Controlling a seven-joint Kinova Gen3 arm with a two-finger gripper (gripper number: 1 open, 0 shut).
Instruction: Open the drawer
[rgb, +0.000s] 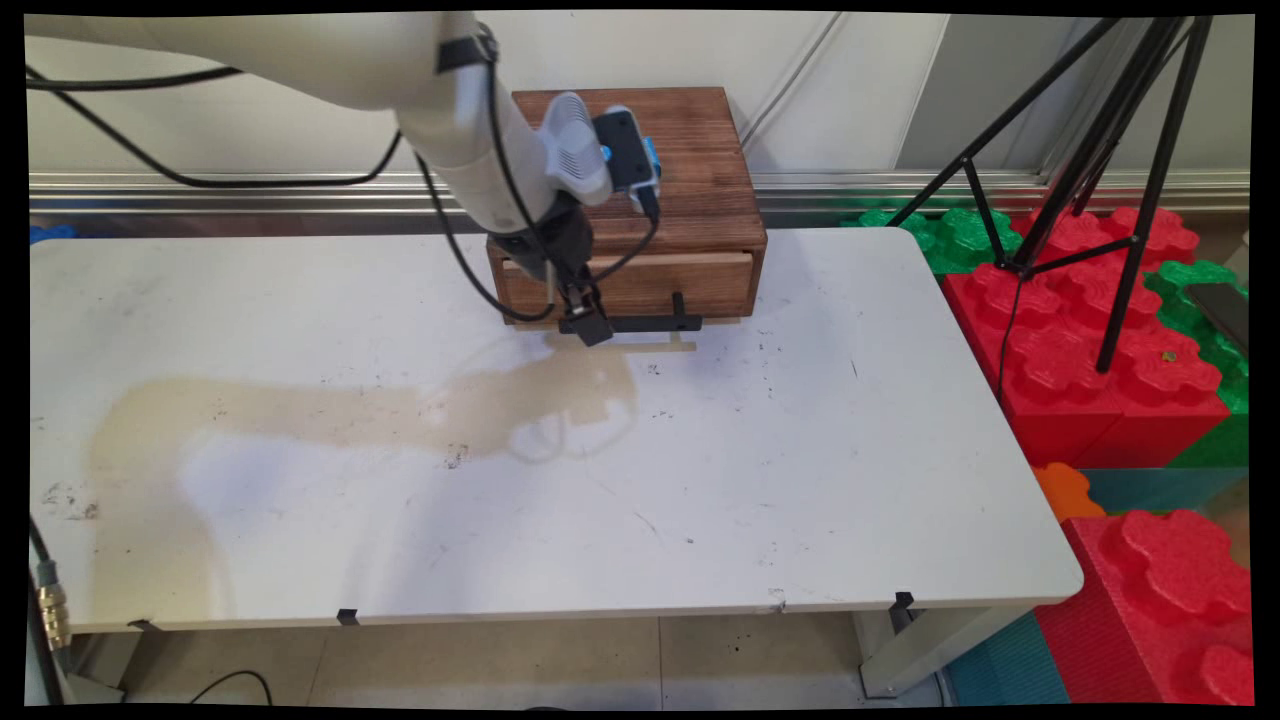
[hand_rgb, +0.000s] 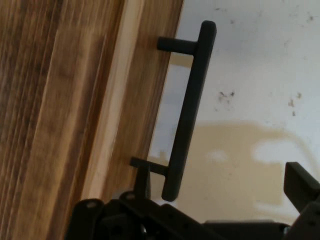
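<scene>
A dark brown wooden box (rgb: 650, 160) with one drawer stands at the table's far edge. The drawer front (rgb: 640, 285) faces me and carries a long black bar handle (rgb: 650, 323). My gripper (rgb: 586, 320) hangs down at the handle's left end. In the hand view the handle (hand_rgb: 187, 110) runs up between the two fingers: one finger (hand_rgb: 142, 176) is wedged between the handle and the drawer front (hand_rgb: 125, 100), the other (hand_rgb: 301, 184) stands well off to the right. The gripper is open around the handle's end and holds nothing.
The white table (rgb: 800, 480) has my arm's yellowish shadow on it left of centre. Red and green foam blocks (rgb: 1100, 340) and a black tripod (rgb: 1110, 170) stand off the table's right side. Black cables (rgb: 200, 180) hang from the arm.
</scene>
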